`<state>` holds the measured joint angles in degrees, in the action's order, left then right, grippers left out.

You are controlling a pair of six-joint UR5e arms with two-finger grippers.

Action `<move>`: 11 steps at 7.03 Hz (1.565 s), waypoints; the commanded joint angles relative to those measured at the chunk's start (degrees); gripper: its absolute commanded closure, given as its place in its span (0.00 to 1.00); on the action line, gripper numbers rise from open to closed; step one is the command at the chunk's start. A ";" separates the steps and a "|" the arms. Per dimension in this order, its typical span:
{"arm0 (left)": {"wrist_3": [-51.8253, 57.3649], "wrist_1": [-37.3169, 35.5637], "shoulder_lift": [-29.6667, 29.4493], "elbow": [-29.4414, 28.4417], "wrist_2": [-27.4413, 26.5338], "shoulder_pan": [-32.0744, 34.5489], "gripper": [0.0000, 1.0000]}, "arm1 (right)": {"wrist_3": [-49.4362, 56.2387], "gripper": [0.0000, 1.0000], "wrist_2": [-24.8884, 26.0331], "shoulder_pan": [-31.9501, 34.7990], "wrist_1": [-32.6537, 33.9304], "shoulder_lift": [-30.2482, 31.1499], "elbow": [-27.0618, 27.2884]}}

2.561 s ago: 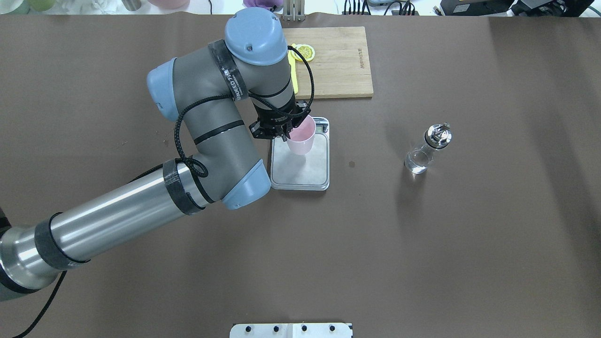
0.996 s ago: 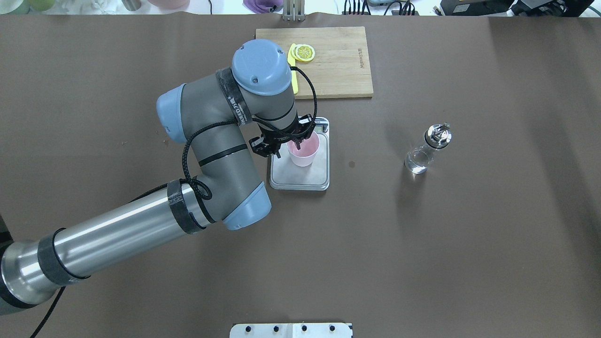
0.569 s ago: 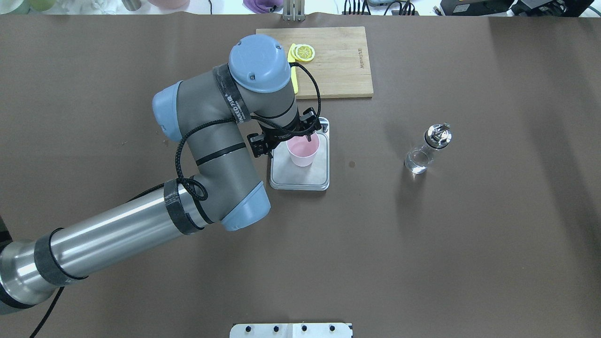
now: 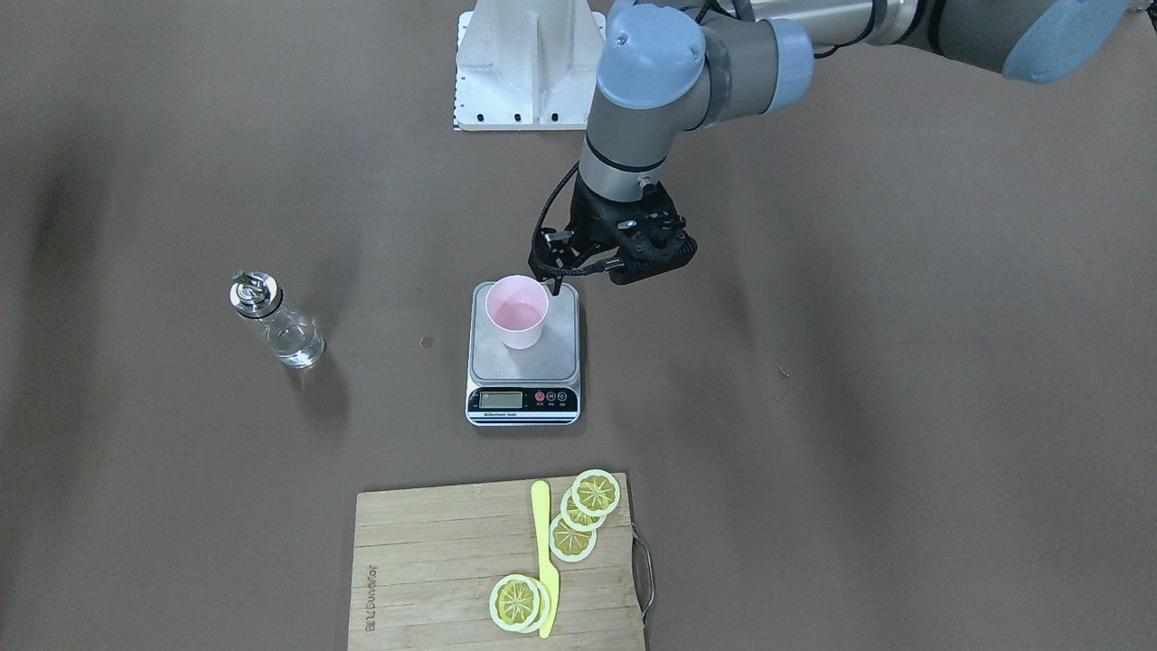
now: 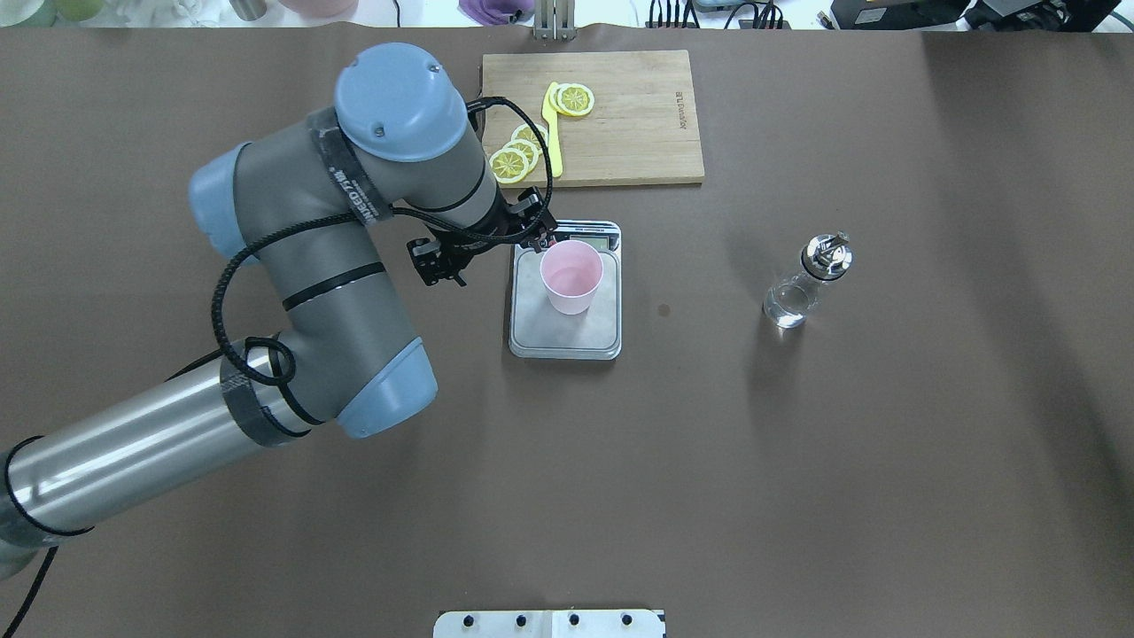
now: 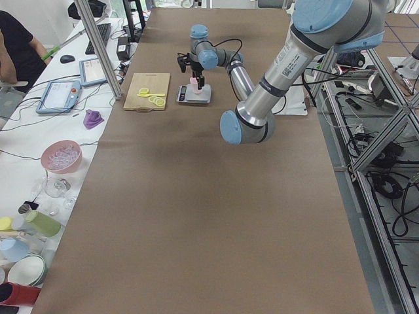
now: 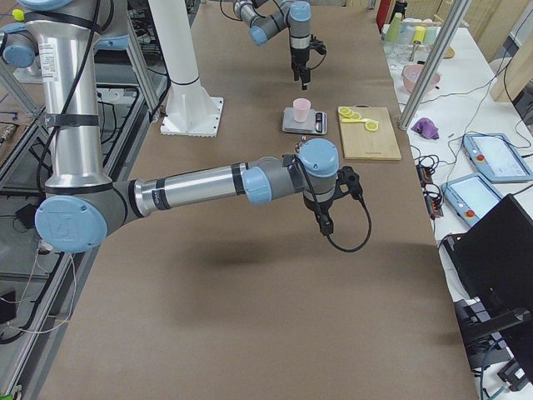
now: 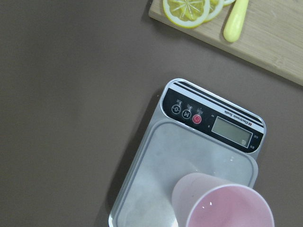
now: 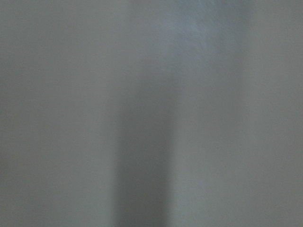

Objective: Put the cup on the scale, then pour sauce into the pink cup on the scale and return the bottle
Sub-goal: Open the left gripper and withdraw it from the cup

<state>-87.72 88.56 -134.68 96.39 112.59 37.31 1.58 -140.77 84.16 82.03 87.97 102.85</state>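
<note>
Overhead exterior view: the cup [image 5: 571, 276] stands upright on the scale [image 5: 567, 335], inside the platform's edges and nearer the display end. The bottle [image 5: 802, 285] stands upright on the table [image 5: 797, 487], well apart on the robot's right.
Left gripper [image 5: 485, 248]: empty, jaws spread wide, just beside the scale's left edge. In the front-facing view one fingertip [image 4: 551, 278] sits close by the cup's rim; I cannot tell whether it touches.
Right gripper [image 7: 325, 218]: seen only from the table's right end, over bare table and well apart from the scale. It is spread open.
Risk, cup: it looks light and narrow-based. A brush from that fingertip, if the left arm [image 5: 337, 292] pulls away carelessly, would likely tip it or push it off the platform.
Risk, bottle: smooth round glass may slip or twist in a two-finger hold.
Risk, pour: the sauce [image 5: 784, 310] is clear, so stream and fill level would be hard to follow and overshoot is likely. The spout knocking the rim could topple the cup.
Risk, surroundings: the cutting board [image 5: 638, 133] with lemon slices [image 5: 512, 159] and yellow knife [image 5: 555, 142] lies just beyond the scale, where a wide swing could catch it.
Hidden: the display [image 8: 232, 131] shows no legible digits. The right wrist view is only grey blur. The left wrist view shows no fingers. The wrist covers much of the left gripper from overhead.
</note>
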 commanded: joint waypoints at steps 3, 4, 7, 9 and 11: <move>8.34 -4.01 6.53 8.28 0.35 6.44 0.01 | -5.67 0.01 2.42 -6.01 -3.79 -3.22 5.85; 10.00 -4.01 7.93 8.98 0.88 8.20 0.01 | -8.84 0.00 4.52 -7.50 -4.42 -6.11 7.78; 21.93 -3.92 18.81 14.34 6.32 16.36 0.01 | -20.16 0.00 10.49 -14.78 -4.86 -8.34 14.28; 31.58 -3.04 26.10 16.01 6.86 20.07 0.01 | -32.99 0.00 22.74 -24.07 -10.02 -7.46 18.86; 34.37 -3.04 27.63 16.37 6.95 21.49 0.01 | -38.81 0.00 33.14 -32.09 -17.02 -0.04 22.99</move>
<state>-55.10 85.45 -108.14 112.50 119.46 58.06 -33.12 -114.38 57.09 70.25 83.03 123.23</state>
